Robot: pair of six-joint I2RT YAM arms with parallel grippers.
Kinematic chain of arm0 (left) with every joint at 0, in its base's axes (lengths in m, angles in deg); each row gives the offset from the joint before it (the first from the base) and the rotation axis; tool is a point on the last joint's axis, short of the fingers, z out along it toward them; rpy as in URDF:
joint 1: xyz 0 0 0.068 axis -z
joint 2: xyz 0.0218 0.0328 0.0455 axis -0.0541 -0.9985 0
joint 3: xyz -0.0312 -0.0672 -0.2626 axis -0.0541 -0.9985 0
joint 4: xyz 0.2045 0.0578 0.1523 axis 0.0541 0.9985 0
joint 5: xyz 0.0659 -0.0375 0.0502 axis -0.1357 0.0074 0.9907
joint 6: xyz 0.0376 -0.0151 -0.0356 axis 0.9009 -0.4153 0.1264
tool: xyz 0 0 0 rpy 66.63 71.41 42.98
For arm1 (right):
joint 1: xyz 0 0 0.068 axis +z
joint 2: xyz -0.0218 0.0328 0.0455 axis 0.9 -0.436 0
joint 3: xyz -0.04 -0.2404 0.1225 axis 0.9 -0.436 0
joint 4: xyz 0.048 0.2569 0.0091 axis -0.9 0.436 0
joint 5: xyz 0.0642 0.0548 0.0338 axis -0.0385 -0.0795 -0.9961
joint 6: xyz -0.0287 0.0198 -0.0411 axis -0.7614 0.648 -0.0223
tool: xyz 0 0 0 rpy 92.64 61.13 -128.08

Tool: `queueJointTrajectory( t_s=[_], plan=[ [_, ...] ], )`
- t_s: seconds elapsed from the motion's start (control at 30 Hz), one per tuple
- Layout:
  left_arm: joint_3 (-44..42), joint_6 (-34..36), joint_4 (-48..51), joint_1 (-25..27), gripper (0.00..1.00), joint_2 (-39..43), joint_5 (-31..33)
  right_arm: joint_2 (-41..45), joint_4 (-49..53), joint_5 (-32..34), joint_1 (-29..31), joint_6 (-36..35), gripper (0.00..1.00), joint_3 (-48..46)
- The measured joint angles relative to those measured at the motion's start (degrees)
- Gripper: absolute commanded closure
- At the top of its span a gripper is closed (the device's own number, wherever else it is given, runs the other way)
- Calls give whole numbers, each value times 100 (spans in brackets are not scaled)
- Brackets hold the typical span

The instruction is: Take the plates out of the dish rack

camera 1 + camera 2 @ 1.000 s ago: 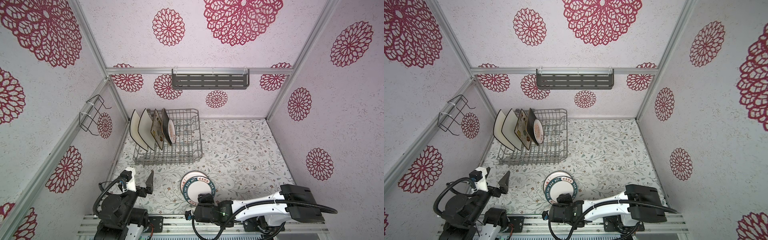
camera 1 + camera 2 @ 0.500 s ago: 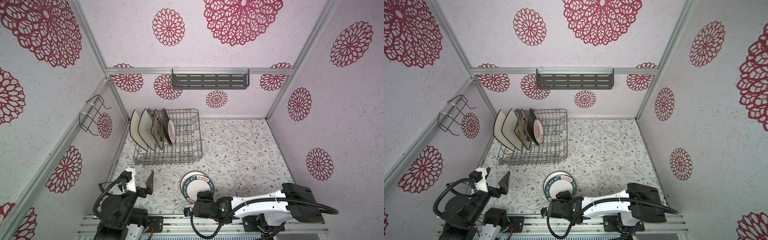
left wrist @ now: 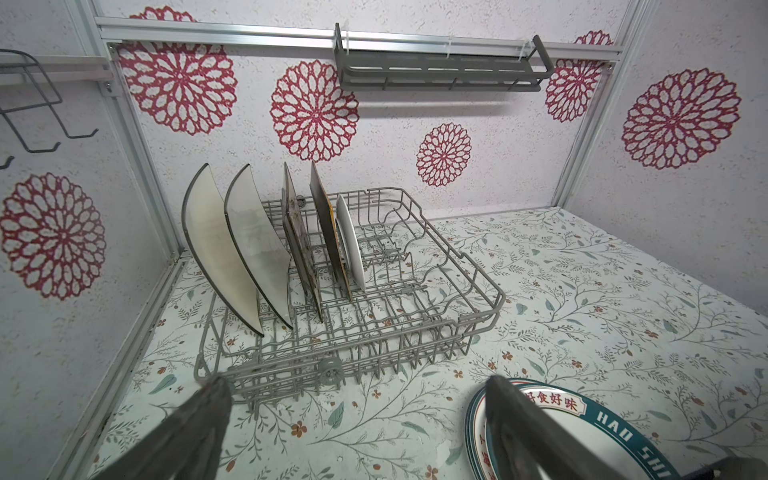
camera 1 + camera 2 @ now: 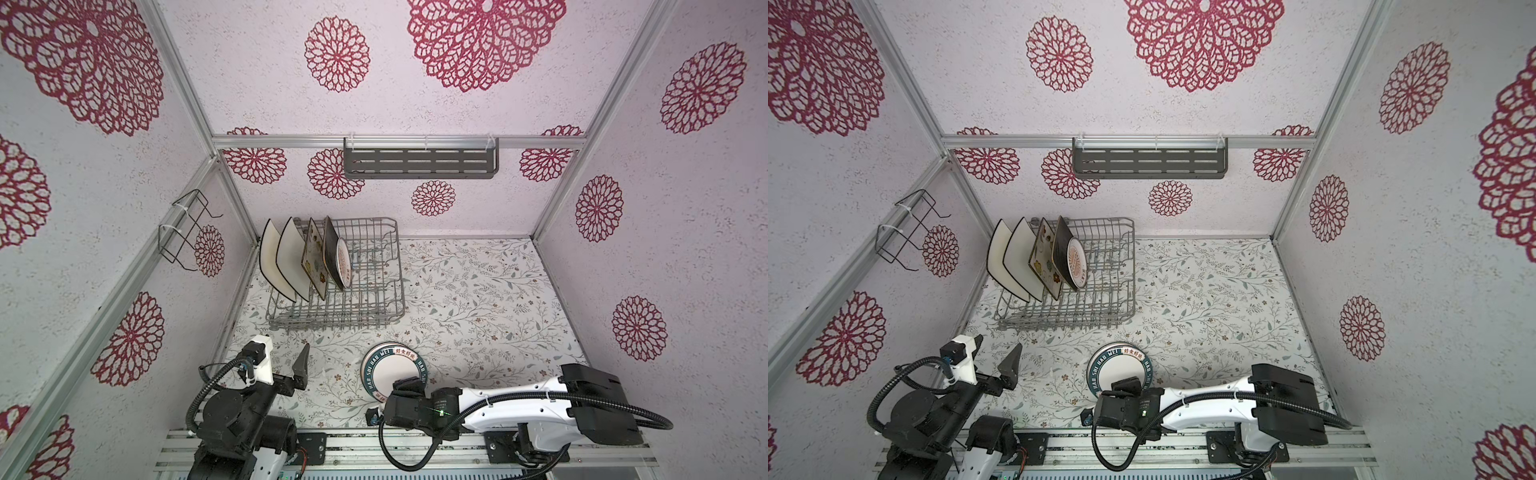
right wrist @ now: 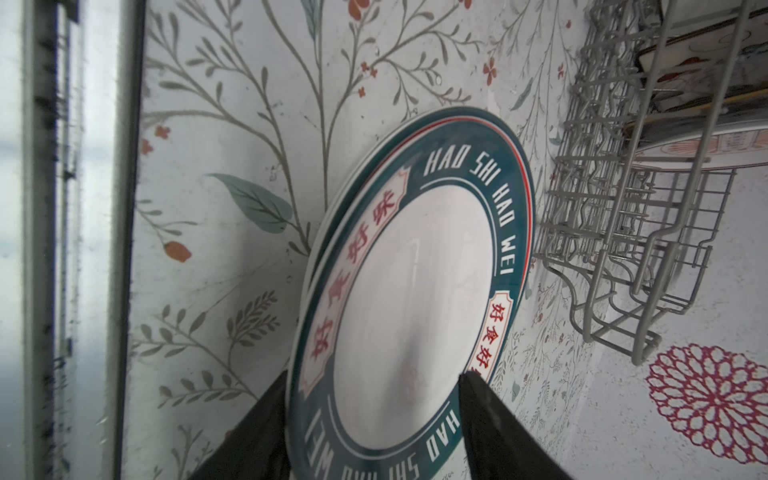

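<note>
White leaf-printed tabletop (image 4: 478,291) bears the dish rack (image 4: 374,305) between red-flowered walls (image 4: 415,95).

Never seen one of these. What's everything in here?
dish rack: one, grey wire, table's back left
square plates: two, white, black-rimmed, upright at the rack's left end
flowered plate: one, cream, upright beside them
brown plate: one, dark, upright, next along
small round plate: one, white with orange sunburst, upright, last in row
round plates: apparently two stacked, teal lettered rims, flat near the table's front
slotted shelf: one, dark grey, back wall
wire bracket: one, black, left wall
table: one, pale floral cover
left gripper: one, dark, open and empty, front left
right gripper: one, black, open, astride the stacked plates' edge
</note>
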Motion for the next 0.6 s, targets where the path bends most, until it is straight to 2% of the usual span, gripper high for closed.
queueJointTrajectory(
  t_s=[0.37, 0.6],
  plan=[
    [0, 2, 2, 61, 3, 0, -20, -155, 7, -96, -94, -4, 32, 63],
    [0, 4, 2, 63, 3, 0, -20, -184, 31, -122, -109, -2, 24, 70]
  ],
)
